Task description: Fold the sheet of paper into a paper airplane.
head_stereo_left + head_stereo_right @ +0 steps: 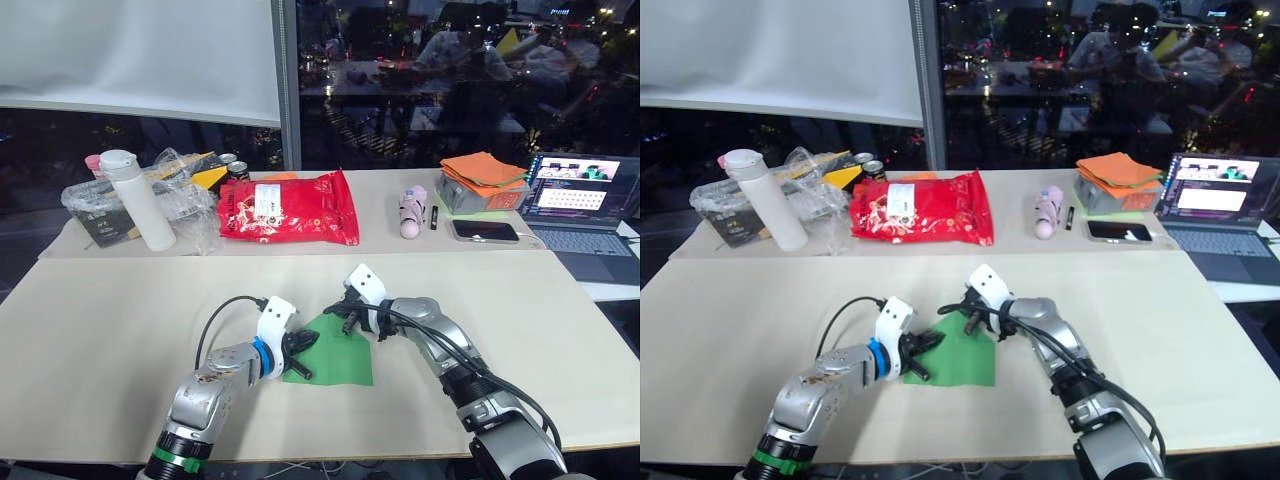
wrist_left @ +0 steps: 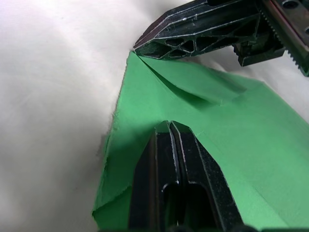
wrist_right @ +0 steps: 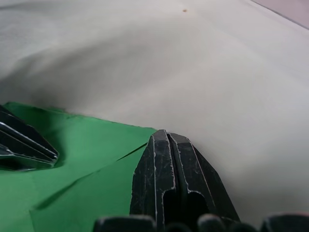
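Middle of beige surface point(image 1: 120, 310): sheet of paper point(image 1: 335, 355), partly folded, lies flat. Left tool point(image 1: 300, 352), fingers pressed together, rests on its 9 o'clock side; right tool point(image 1: 345, 312), also pressed together, at 12. Beyond: red bag point(image 1: 290, 208), white bottle point(image 1: 135, 198), laptop point(image 1: 580, 205), dark window point(image 1: 450, 70).

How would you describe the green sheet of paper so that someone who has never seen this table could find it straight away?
Start at the long beige table and look to its middle, where the left gripper and right gripper meet. The sheet of paper lies flat under their shut fingertips. It is the one bright green thing there, with a corner folded over, unlike the orange paper stack at the far side.
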Robot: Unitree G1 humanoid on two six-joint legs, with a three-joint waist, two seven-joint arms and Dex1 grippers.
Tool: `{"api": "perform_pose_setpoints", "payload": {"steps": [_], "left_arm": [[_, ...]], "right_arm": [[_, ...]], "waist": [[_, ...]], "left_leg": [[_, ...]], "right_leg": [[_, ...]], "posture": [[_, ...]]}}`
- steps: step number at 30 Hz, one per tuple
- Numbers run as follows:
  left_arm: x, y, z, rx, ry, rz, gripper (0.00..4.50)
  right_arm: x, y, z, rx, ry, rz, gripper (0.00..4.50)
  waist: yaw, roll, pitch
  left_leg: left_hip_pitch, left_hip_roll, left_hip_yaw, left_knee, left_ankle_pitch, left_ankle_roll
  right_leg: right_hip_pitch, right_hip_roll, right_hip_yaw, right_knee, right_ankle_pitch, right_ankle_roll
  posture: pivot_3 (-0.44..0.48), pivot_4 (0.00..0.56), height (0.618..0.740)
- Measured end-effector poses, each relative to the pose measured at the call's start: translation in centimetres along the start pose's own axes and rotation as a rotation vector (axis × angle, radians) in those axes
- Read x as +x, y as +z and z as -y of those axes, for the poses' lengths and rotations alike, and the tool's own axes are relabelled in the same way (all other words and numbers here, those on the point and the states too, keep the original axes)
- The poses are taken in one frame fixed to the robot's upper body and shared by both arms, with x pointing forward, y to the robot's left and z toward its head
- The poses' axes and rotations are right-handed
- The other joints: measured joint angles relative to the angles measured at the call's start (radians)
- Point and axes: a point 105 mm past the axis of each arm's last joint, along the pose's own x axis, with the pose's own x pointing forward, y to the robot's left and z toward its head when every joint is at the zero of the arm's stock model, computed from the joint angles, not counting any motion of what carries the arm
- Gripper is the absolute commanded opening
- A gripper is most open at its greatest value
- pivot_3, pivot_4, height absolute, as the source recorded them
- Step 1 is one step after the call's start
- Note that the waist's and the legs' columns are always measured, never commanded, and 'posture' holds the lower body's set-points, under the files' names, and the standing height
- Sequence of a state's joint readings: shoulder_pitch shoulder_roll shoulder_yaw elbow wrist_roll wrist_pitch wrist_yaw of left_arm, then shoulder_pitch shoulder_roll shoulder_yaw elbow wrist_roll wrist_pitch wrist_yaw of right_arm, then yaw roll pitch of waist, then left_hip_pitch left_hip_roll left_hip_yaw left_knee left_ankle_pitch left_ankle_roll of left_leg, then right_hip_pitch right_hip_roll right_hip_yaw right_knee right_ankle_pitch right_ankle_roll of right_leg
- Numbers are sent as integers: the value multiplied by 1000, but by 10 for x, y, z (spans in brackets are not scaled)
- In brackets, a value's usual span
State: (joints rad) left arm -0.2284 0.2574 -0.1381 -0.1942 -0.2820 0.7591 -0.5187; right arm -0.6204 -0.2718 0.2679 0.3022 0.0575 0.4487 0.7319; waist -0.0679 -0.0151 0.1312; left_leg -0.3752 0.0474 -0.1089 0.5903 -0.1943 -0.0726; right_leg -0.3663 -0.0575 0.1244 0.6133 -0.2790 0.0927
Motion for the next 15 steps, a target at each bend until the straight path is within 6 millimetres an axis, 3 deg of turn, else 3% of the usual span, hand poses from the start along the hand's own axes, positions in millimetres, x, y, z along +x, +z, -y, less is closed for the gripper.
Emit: {"api": "perform_pose_setpoints", "payload": {"steps": [6,11,15], "left_arm": [[4,2,0,-15,-4,18,41],[7,5,-2,-17,-9,29,41],[8,9,-2,-15,-21,37,41]], "right_arm": [[-9,27,-20,-55,75,104,0],[-1,3,-34,-36,79,29,0],[1,-1,-34,-42,59,11,0]], "waist": [[1,0,0],[2,0,0],[1,0,0]], "left_leg": [[0,0,0,0,0,0],[-3,0,0,0,0,0],[-3,0,0,0,0,0]], "right_leg": [[0,0,0,0,0,0],[-2,0,0,0,0,0],[-3,0,0,0,0,0]], "posture": [[0,150,732],[0,150,732],[0,150,732]]}}
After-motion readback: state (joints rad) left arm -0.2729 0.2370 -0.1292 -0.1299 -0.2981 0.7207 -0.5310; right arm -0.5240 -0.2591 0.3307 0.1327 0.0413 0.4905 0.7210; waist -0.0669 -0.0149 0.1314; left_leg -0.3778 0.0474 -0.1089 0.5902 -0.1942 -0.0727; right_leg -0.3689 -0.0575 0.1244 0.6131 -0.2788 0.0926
